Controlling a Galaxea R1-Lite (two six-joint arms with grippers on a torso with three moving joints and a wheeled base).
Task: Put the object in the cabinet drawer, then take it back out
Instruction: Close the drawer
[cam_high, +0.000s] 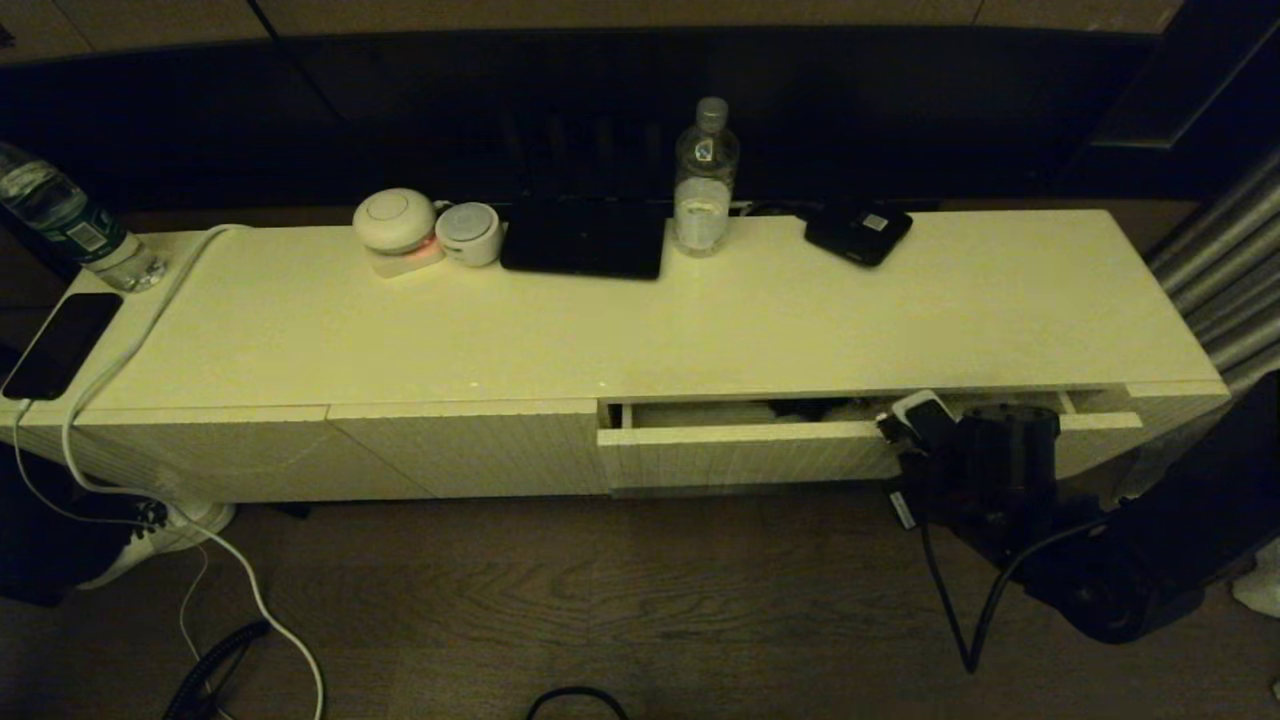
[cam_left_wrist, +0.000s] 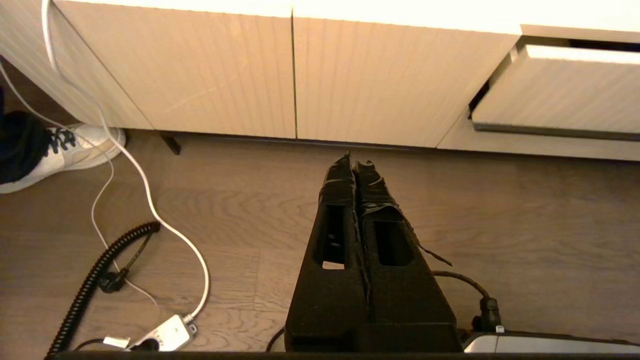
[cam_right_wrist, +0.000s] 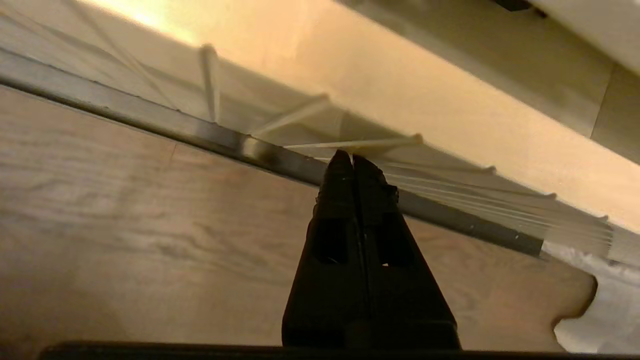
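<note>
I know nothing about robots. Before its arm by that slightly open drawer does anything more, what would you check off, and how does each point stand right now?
1. Cabinet drawer open far enough to put something in: not ok, only a narrow gap shows.
2. Right pincer at the drawer: ok, its tips are at the dark handle strip under the front.
3. Right pincer ready to pull: cannot tell; its fingers are shut, holding nothing, and whether they hook the strip is unclear.
4. Object to store identified: cannot tell; neither pincer carries anything.
5. Left pincer out of the way: ok, shut and low over the floor.
</note>
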